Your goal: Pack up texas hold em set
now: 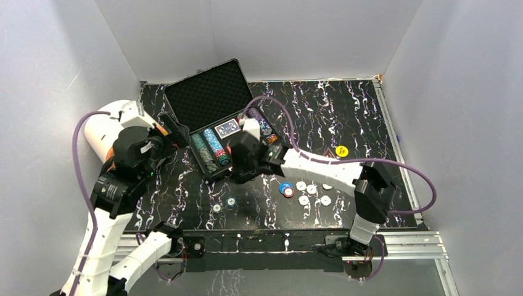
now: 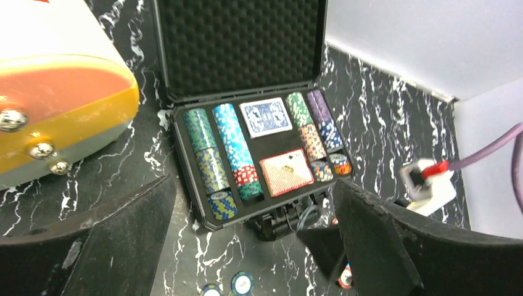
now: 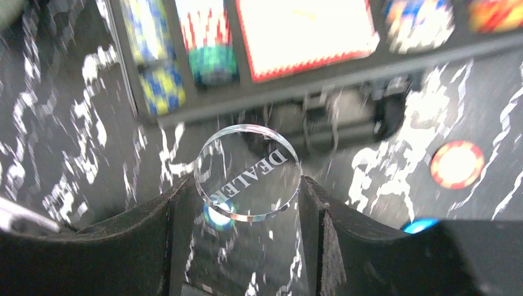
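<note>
Black hard case open on the marbled table, lid tipped back, bumpy foam inside the lid. Packed in the bottom half of the case: long rows of poker chips on the left, a blue card deck at the back middle, a red card deck at the front middle, and shorter chip rows on the right.

Right gripper just in front of the case, close to its handle (blurry in the wrist view). Closed on a clear dealer button, pinched at its edges between the two fingers, with the word DEALER showing. Held above the table, not yet in the case.

Left gripper left of the case and near it, pointing at it. Spread wide, holding nothing, touching nothing.

Out of the case, on the table:
- two small chips in front of it
- a blue chip and a red one close together, in front and to the right
- a bunch of white chips just past those
- a yellow button to the right of the case, well apart from it

Big white-and-orange cylinder lying on its side, left of the case.
</note>
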Robot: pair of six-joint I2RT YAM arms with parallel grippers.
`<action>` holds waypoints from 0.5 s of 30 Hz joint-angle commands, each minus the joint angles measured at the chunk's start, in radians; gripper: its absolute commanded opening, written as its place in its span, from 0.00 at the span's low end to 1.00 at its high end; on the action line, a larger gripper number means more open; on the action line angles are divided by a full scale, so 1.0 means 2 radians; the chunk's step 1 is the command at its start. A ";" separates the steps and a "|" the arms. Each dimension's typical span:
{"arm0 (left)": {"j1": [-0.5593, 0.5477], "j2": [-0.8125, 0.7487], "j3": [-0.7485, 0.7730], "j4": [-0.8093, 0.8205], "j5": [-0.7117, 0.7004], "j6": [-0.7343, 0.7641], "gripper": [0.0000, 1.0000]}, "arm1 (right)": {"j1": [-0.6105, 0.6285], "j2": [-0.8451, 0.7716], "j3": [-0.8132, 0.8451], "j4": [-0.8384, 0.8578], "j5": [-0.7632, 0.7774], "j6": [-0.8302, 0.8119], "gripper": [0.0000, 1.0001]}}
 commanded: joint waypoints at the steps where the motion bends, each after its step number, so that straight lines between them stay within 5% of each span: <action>1: -0.001 -0.025 0.015 0.024 -0.053 -0.001 0.98 | -0.051 0.039 0.079 0.055 0.001 -0.058 0.42; 15: -0.001 -0.012 0.001 0.022 -0.037 -0.018 0.98 | -0.117 0.246 0.323 0.057 -0.033 -0.151 0.43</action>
